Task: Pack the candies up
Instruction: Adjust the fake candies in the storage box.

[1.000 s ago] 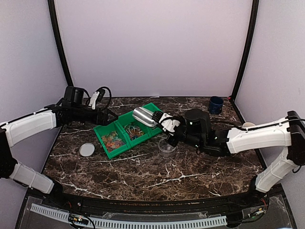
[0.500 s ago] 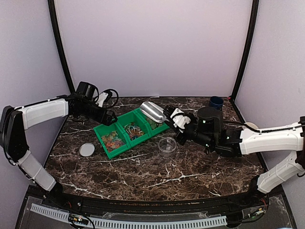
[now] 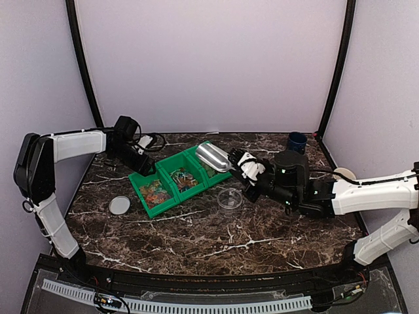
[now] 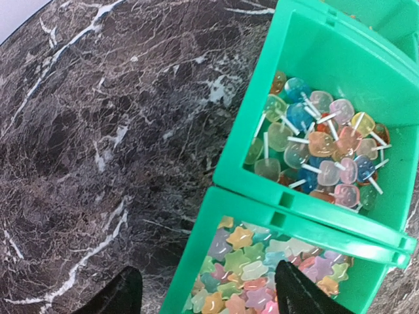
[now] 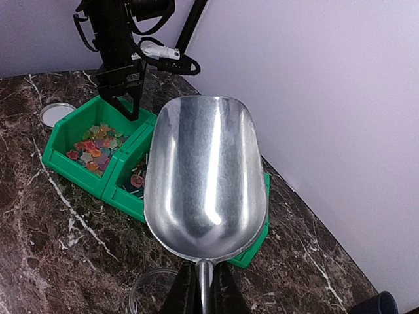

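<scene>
The candies lie in a green three-compartment bin [image 3: 145, 204]: star-shaped pieces [image 4: 262, 271] in the left compartment, tiny lollipops [image 4: 321, 147] in the middle one. My left gripper [image 4: 211, 297] is open at the bin's far left corner, straddling its wall [image 4: 190, 261], with one finger outside and one over the stars. My right gripper [image 5: 201, 288] is shut on the handle of an empty metal scoop [image 5: 203, 170], held over the bin's right end [image 3: 215, 157]. A small clear round jar [image 3: 229, 199] stands just in front of the bin, below the scoop.
A flat round whitish lid [image 3: 120, 205] lies left of the bin. A dark blue cup [image 3: 296, 142] stands at the back right. Purple walls and black posts enclose the dark marble table [image 3: 196, 242].
The left arm has swung inward and its gripper has settled at the bin's far left corner, jaws narrowing a little. The right arm has carried the scoop slightly to the right.
</scene>
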Action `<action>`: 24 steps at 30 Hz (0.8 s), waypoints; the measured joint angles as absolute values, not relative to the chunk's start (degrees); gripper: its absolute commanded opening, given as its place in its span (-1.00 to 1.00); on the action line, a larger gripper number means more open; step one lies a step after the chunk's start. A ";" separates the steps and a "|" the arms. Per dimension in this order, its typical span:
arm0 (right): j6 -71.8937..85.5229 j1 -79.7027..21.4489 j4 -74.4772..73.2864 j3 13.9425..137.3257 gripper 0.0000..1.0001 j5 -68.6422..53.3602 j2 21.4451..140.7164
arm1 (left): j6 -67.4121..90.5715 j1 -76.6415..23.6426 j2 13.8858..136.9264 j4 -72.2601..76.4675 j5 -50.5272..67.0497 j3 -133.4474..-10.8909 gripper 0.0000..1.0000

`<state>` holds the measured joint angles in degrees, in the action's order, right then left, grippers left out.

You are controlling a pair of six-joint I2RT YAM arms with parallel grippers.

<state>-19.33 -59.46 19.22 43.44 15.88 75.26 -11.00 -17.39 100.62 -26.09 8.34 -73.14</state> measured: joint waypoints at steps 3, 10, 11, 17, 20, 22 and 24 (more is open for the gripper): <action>-19.29 -59.44 19.27 43.20 -1.00 15.90 75.26 | -12.03 -16.95 102.06 -26.52 6.76 -73.19 0.27; -19.20 -59.44 19.27 43.16 -1.00 15.90 75.26 | -13.43 -16.82 107.63 -27.64 4.47 -75.44 -0.27; -19.20 -59.44 19.27 43.16 -1.00 15.90 75.26 | -13.54 -16.80 108.20 -27.90 3.95 -75.83 -0.28; -19.20 -59.44 19.27 43.16 -1.00 15.90 75.29 | -14.55 -16.78 108.68 -29.78 4.08 -76.42 -0.46; -19.18 -59.46 19.27 43.16 -1.00 15.90 75.31 | -14.28 -16.86 108.77 -30.02 4.19 -76.58 -0.47; -19.16 -59.44 19.27 43.16 -1.00 15.90 75.31 | -13.96 -16.86 108.79 -30.13 4.27 -76.60 -0.45; -19.16 -59.44 19.27 43.16 -1.00 15.90 75.31 | -13.45 -16.86 108.84 -30.20 4.69 -76.60 -0.41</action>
